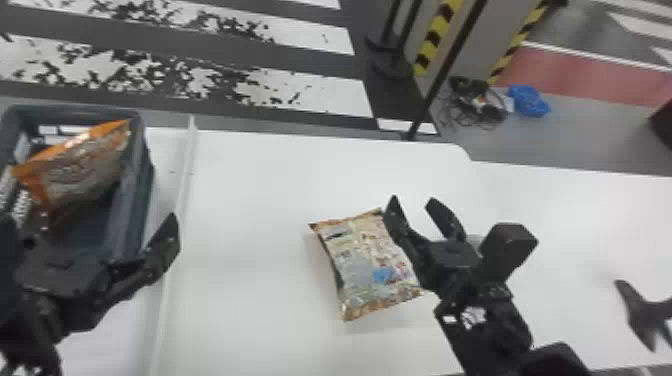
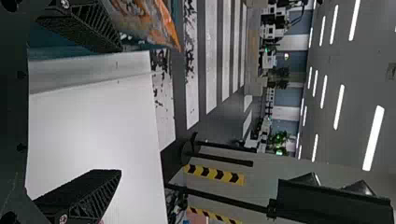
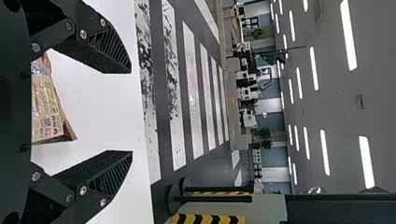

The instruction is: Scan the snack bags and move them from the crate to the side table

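Left gripper (image 2: 119,111) spread; right gripper (image 3: 131,112) likewise, snack bag (image 1: 367,265) at its eight o'clock: best straddle middle, squeeze gently.

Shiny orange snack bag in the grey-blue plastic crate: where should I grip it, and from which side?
Probably the left gripper from above, pinching the bag at its orange upper edge, one finger on each face. The bag leans on edge in the crate, that edge uppermost; its plump middle looks harder to pinch.
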